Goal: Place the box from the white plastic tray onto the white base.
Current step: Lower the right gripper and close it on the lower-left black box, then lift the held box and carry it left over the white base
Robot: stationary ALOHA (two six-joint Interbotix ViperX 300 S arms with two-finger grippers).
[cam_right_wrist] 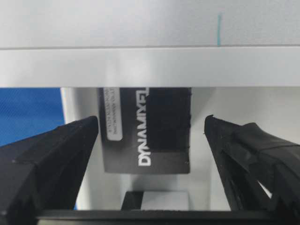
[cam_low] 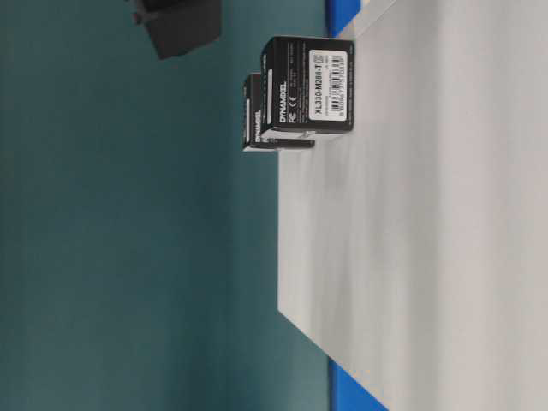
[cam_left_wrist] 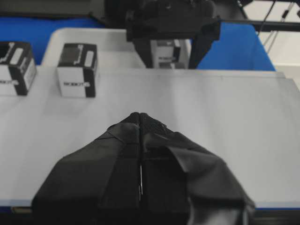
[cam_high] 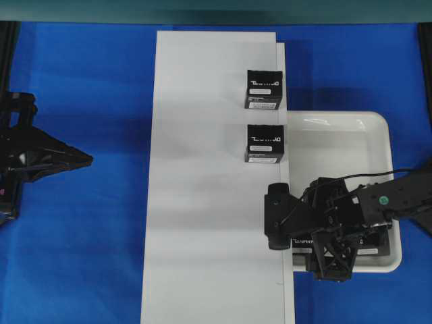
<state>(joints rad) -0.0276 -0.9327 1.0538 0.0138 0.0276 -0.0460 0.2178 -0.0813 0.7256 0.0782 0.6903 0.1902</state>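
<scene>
Right wrist view had the story: the right gripper (cam_right_wrist: 151,136) stood with its jaws spread wide, and the small black squarish cardboard box (cam_right_wrist: 149,129) with white logo lettering sat squarely in the gap between them — a clear margin on either side, neither black finger (cam_right_wrist: 56,145) touching it. That spread looked deliberate to me; wide-open jaws straddling the box suggested a grasp being lined up, not one already made. The box lay flat on the floor of the shallow glossy white plastic tray (cam_high: 351,121), its lettered top facing up, just short of the tray's near rim. Beyond the jaws, past that rim, stretched the long flat matte white base board (cam_right_wrist: 140,23), its thin stepped strip running straight across ahead of the fingertips — so the drop-off lay directly forward of the grip.

From overhead, the right arm covered the tray's lower corner and hid most of the box. Two more black boxes of the same kind, the far one (cam_high: 264,89) and the nearer one (cam_high: 264,143), already stood on the base in a column along its strip edge, spaced apart; my reading was that the third belonged below them, which was why this arm approached at that end.

Off to the other side, the left gripper (cam_left_wrist: 139,117) had its jaws pressed together, holding nothing, parked pointing at the base and well apart from the boxes — out of the way, I judged, leaving the job to its partner.
</scene>
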